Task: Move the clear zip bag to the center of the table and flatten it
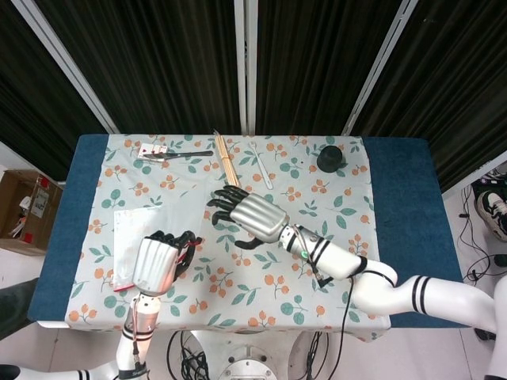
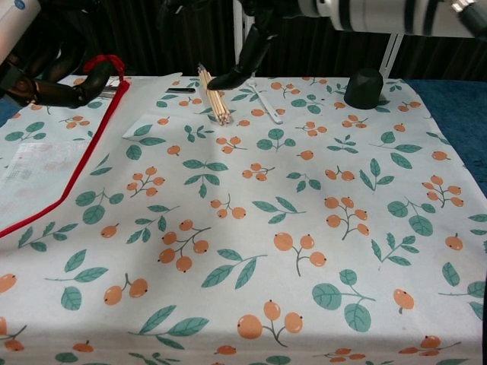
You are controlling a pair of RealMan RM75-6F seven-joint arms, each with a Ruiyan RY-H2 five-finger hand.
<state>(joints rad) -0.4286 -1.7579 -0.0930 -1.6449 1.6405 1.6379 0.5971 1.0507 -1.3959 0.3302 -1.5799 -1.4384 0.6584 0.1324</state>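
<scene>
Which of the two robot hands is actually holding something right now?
The left robot hand, lower left in the head view: it grips the red-edged clear zip bag. The right robot hand hangs over the table with spread fingers, holding nothing.
</scene>
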